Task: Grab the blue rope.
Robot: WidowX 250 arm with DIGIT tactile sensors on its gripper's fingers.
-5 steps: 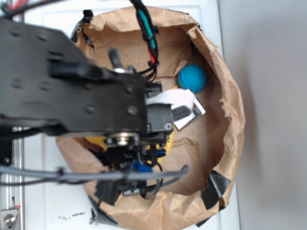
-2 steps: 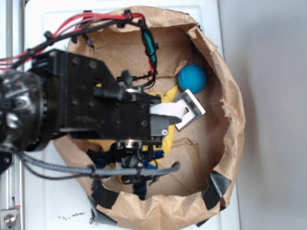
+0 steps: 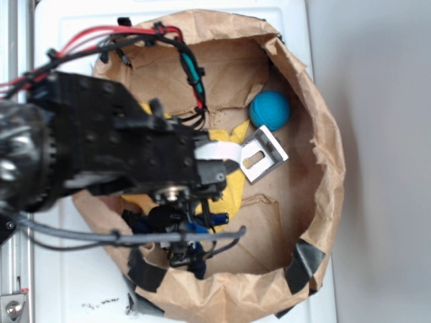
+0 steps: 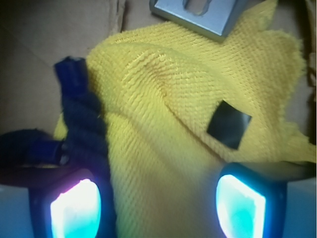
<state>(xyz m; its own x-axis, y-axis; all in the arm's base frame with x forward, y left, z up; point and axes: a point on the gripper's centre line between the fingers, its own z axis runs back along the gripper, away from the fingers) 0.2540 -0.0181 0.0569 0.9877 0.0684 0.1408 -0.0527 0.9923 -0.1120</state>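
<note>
The blue rope (image 4: 81, 116) is dark navy and twisted. It lies along the left edge of the yellow cloth (image 4: 168, 114), with one glossy blue end (image 4: 72, 69) pointing up. A second stretch bends off to the left (image 4: 27, 146). My gripper (image 4: 158, 208) is open just above the cloth. The rope runs down along the inner side of the left finger (image 4: 74, 208), and the right finger (image 4: 242, 206) is over bare cloth. In the exterior view the arm (image 3: 121, 151) covers the gripper, and only bits of rope (image 3: 214, 218) show below it.
Everything sits inside a crumpled brown paper bag (image 3: 323, 168) with raised walls. A round blue ball (image 3: 269, 111) rests at the back right. A grey metal bracket (image 3: 262, 156) lies on the cloth's corner. A small black square (image 4: 229, 124) is on the cloth.
The arm has dropped lower into the bag and shifted left, uncovering the metal bracket and more of the yellow cloth.
</note>
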